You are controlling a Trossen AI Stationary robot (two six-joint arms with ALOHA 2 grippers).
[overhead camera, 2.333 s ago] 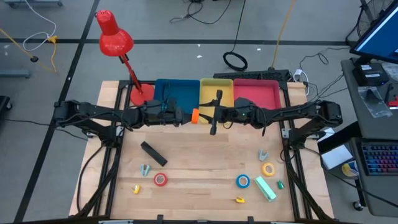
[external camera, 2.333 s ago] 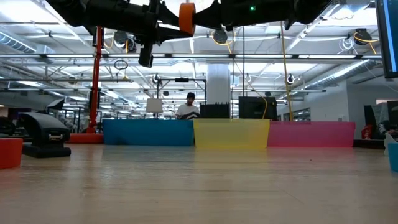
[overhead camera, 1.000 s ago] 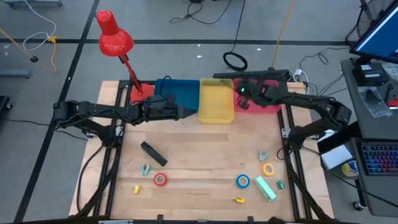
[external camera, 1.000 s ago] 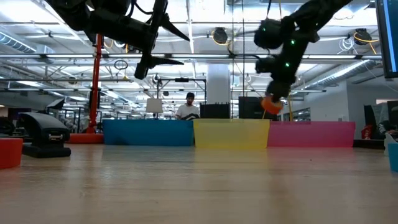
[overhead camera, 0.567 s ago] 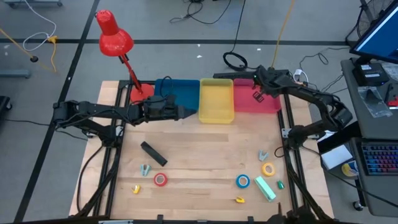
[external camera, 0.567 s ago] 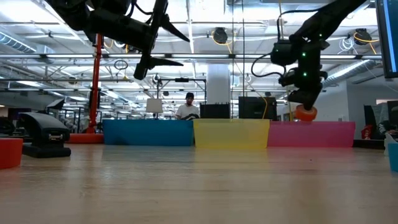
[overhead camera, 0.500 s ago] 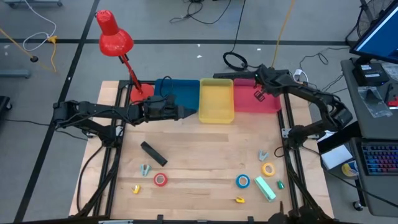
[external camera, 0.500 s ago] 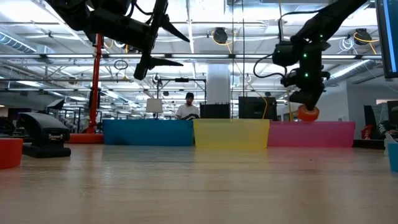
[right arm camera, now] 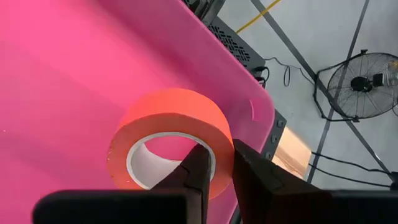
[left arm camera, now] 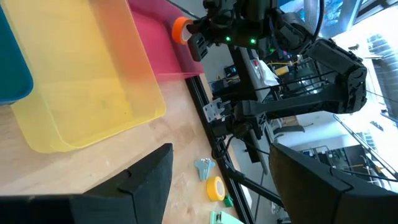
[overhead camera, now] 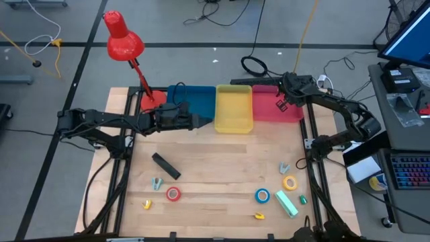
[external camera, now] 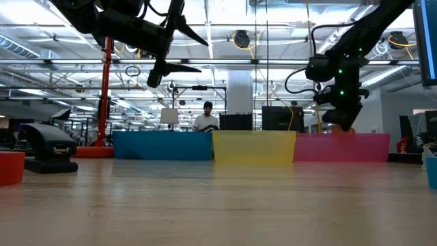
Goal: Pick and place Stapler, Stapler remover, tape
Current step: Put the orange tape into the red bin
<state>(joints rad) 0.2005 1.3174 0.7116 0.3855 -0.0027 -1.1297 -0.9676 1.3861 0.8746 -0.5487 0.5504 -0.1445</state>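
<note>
The right gripper (right arm camera: 219,163) is held low over the pink plastic bin (overhead camera: 270,113) at the table's far right, and its two dark fingers are pinched on the wall of the orange ring-shaped tape roll (right arm camera: 172,144), one finger inside the ring and one outside. In the left wrist view the same roll is seen hanging at the gripper's tip above the pink bin's rim.

The left gripper (overhead camera: 205,122) is held in the air before the blue plastic bin (overhead camera: 195,98), beside the yellow plastic bin (overhead camera: 233,107), with its fingers spread wide and nothing between them.

On the near part of the wooden table (overhead camera: 215,161) are found the black stapler (overhead camera: 165,165), lying at an angle on the left, the red tape roll (overhead camera: 173,194) nearer the front edge, the blue tape roll (overhead camera: 262,196) and the yellow tape roll (overhead camera: 289,182) on the right. Small grey claw-shaped pieces (overhead camera: 285,167) are scattered near the rolls.

A red desk lamp (overhead camera: 125,44) is set at the far left corner.
</note>
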